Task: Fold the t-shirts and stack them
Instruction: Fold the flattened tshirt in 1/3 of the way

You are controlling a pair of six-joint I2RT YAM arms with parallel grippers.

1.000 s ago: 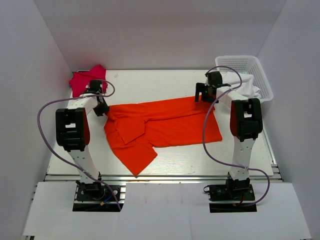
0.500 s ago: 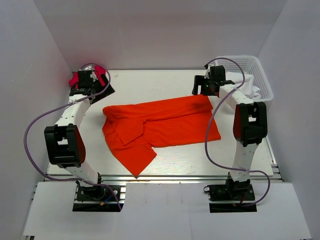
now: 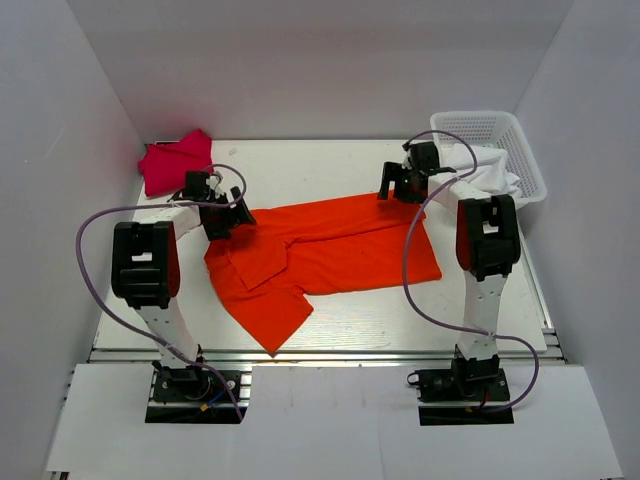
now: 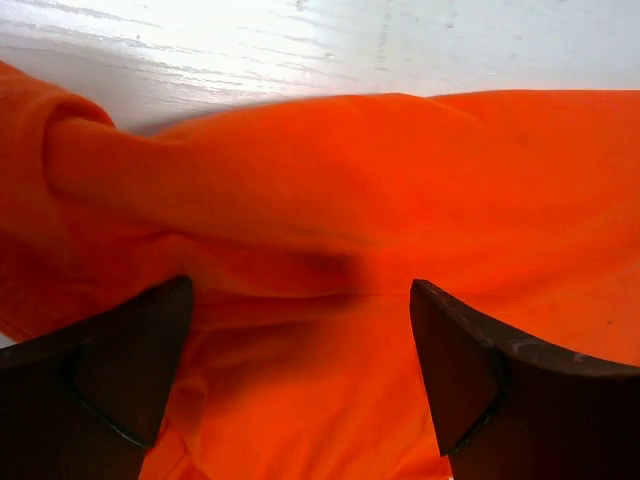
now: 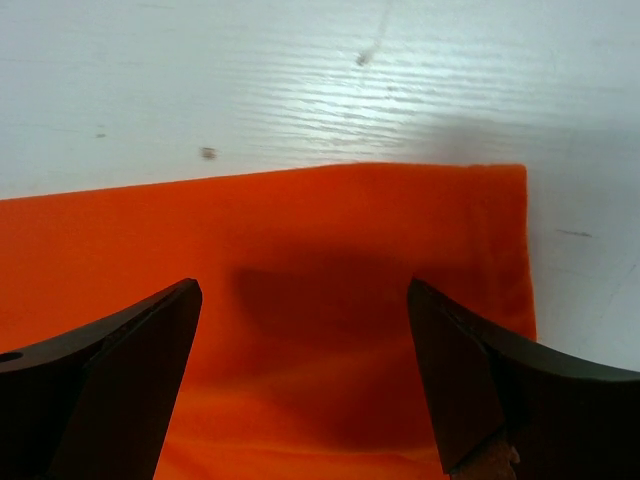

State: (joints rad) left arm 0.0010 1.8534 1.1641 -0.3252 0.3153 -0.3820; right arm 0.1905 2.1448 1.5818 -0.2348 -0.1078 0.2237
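Back from the crimson t-shirt (image 3: 172, 160), the left gripper (image 4: 300, 288) gapes over an edge of the orange t-shirt (image 3: 340, 250); the right gripper (image 5: 303, 285) gapes over its corner.

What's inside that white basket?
White cloth bunches in the white basket, draping over its near rim. Anything beneath that cloth is covered.

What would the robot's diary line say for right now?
left gripper open over orange shirt | right gripper open over its far corner | pink shirt folded, far left
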